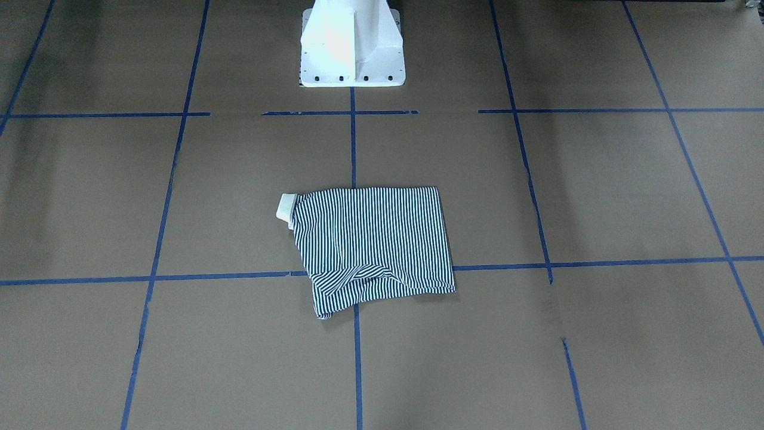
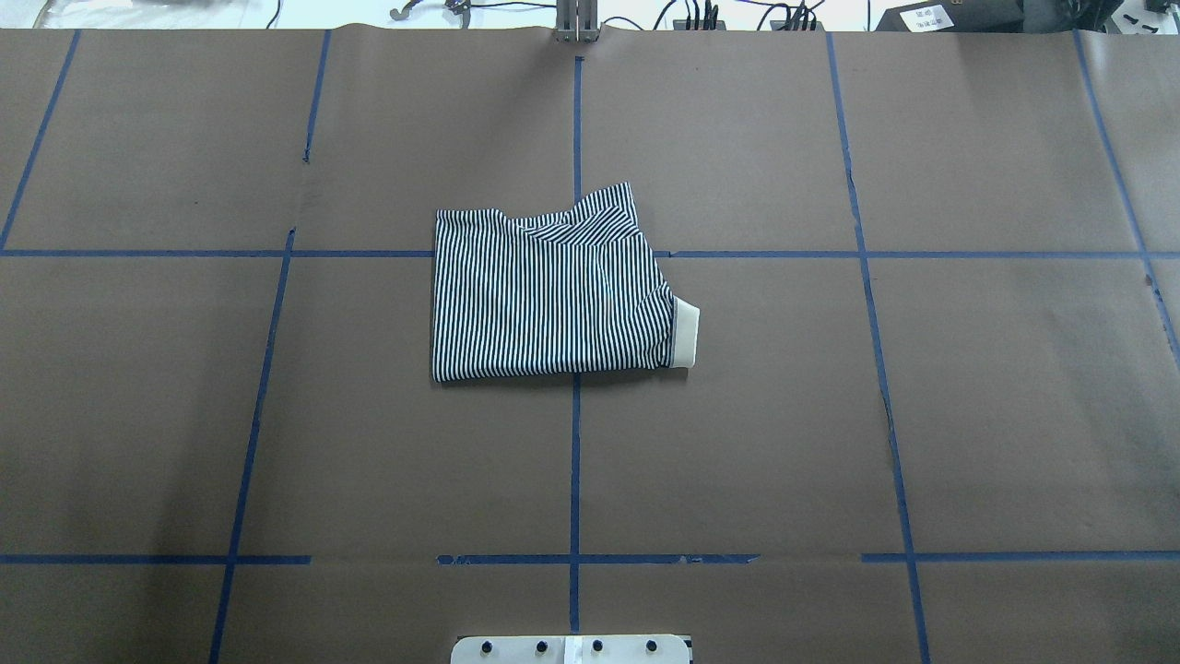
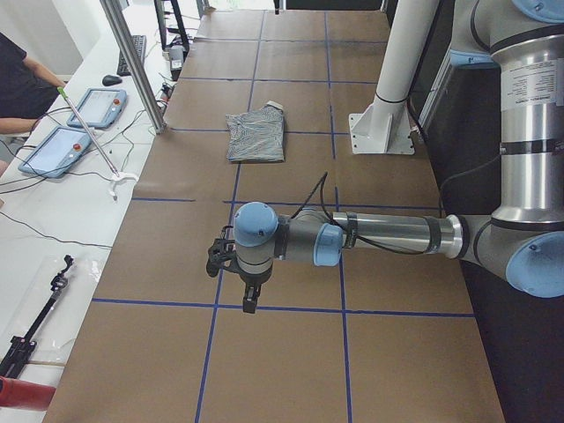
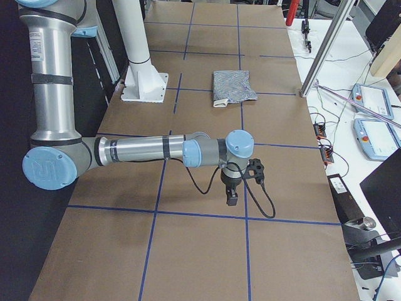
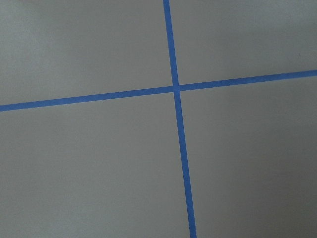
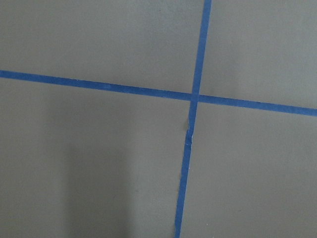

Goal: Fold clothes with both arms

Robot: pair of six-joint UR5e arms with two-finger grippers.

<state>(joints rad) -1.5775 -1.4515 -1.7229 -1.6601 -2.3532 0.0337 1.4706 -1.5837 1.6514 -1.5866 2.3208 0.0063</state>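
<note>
The striped polo shirt (image 2: 551, 297) lies folded into a compact rectangle at the table's middle, its cream collar (image 2: 685, 336) poking out on one side. It also shows in the front-facing view (image 1: 370, 246), the left view (image 3: 257, 136) and the right view (image 4: 232, 86). My left gripper (image 3: 249, 303) hangs over bare table far from the shirt, seen only in the left view. My right gripper (image 4: 232, 198) hangs likewise at the other end, seen in the right view and at the top edge of the left view. I cannot tell whether either is open or shut. Both wrist views show only brown table and blue tape.
The brown table (image 2: 184, 415) is crossed by blue tape lines (image 2: 575, 461). The white pedestal base (image 1: 352, 48) stands behind the shirt. Tablets (image 3: 62, 150) and cables lie on a side bench, and a person (image 3: 22, 84) sits there. A metal post (image 3: 132, 62) stands at the table's edge.
</note>
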